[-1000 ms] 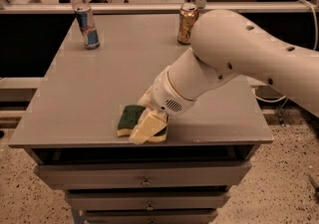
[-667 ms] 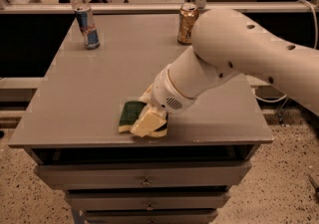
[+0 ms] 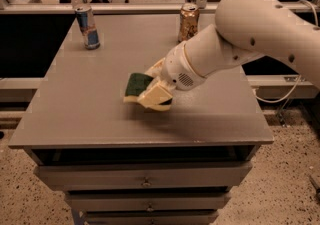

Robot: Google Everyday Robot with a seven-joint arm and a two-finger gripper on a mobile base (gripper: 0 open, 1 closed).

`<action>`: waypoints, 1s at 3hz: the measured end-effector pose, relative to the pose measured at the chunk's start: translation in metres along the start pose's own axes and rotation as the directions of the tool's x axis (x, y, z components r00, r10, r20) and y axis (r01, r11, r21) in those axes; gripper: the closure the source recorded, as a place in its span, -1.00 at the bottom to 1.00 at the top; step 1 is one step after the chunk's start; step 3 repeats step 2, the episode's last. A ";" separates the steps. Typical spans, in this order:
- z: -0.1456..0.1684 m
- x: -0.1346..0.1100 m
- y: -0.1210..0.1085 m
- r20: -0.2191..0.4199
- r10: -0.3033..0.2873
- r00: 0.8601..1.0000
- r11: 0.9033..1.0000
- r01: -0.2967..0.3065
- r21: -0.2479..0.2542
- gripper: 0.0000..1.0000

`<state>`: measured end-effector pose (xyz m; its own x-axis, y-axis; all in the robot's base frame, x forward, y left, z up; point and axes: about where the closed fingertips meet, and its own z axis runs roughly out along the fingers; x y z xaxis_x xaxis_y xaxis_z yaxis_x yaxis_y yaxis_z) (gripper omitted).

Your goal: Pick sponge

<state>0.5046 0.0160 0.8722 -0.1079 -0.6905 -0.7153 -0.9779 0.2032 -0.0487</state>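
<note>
The sponge (image 3: 135,85), dark green on top with yellow foam below, is held between the pale yellow padded fingers (image 3: 157,97) of my gripper (image 3: 148,87). The gripper is shut on the sponge's right end. It holds the sponge a little above the grey table (image 3: 75,114), near the table's middle. The white arm reaches in from the upper right and hides the sponge's right part.
A blue drink can (image 3: 88,26) stands at the table's back left. A brown-gold can (image 3: 188,22) stands at the back middle, just behind the arm. Drawers (image 3: 145,176) sit under the table's front edge. Railings and a chair lie behind the table.
The gripper has risen and moved back from the table's front edge toward its middle, carrying the sponge off the surface with it.
</note>
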 end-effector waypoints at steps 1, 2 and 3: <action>-0.029 -0.027 -0.029 0.177 -0.016 0.984 0.999 0.010 0.036 1.00; -0.061 -0.055 -0.037 0.299 -0.009 0.954 0.999 -0.005 0.046 1.00; -0.061 -0.055 -0.037 0.299 -0.009 0.954 0.999 -0.005 0.046 1.00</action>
